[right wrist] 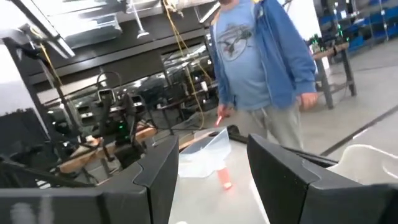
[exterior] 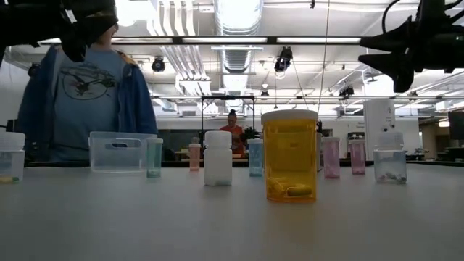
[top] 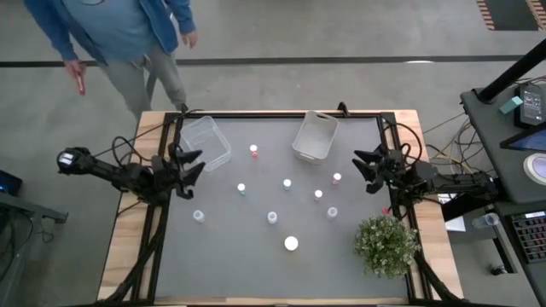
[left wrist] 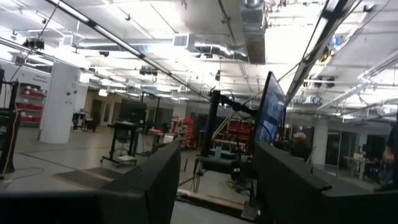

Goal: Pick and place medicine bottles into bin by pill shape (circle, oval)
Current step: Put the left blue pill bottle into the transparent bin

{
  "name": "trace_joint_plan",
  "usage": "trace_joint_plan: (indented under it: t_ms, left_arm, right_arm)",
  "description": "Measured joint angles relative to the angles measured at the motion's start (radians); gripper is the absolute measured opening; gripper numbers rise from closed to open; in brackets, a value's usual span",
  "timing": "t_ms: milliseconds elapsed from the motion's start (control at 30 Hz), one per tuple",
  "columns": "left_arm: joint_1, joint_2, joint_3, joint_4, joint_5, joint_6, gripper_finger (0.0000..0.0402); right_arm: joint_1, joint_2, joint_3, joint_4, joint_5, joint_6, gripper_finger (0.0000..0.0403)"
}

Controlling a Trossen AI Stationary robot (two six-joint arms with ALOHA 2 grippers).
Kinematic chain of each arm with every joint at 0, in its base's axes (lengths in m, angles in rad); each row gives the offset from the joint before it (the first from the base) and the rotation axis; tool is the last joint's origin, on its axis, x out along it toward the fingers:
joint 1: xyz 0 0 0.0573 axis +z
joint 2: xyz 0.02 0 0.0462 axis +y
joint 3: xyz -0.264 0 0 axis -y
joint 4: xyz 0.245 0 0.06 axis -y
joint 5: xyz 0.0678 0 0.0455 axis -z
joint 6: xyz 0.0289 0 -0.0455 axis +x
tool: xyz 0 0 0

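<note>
Left pincer (top: 189, 166) hovered open at frame left, right pincer (top: 365, 169) open at frame right (both empty). Medicine bottles (top: 287, 183) stood scattered mid-worktop (top: 230, 256), below one clear and one white bin along the top edge.

both grippers (top: 189, 162) (top: 365, 166) raised, open

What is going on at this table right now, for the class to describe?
Nothing is being handled yet. The left gripper and right gripper hang open and empty over opposite table edges. Small medicine bottles stand scattered on the grey mat, including an amber bottle nearest the low camera. One clear and one white bin sit empty at the far side. A person in a blue jacket stands behind the table, and a green plant occupies one corner.
</note>
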Motion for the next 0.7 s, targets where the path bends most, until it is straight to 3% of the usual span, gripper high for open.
trace_joint_plan:
  t_ms: [233, 567, 700]
  left_arm:
    - [0.001, 0.109, 0.057, -0.007, 0.0, -0.029, 0.0191]
    - [0.011, 0.316, 0.205, -0.135, -0.027, -0.142, 0.0191]
    - [0.023, 0.4, 0.308, -0.327, -0.025, -0.208, 0.0191]
  right_arm:
    - [0.0, 0.0, 0.0, -0.004, 0.149, -0.04, 0.0183]
    - [0.0, 0.0, 0.0, 0.055, 0.155, -0.113, 0.0183]
    - [0.0, 0.0, 0.0, 0.115, 0.15, -0.182, 0.0183]
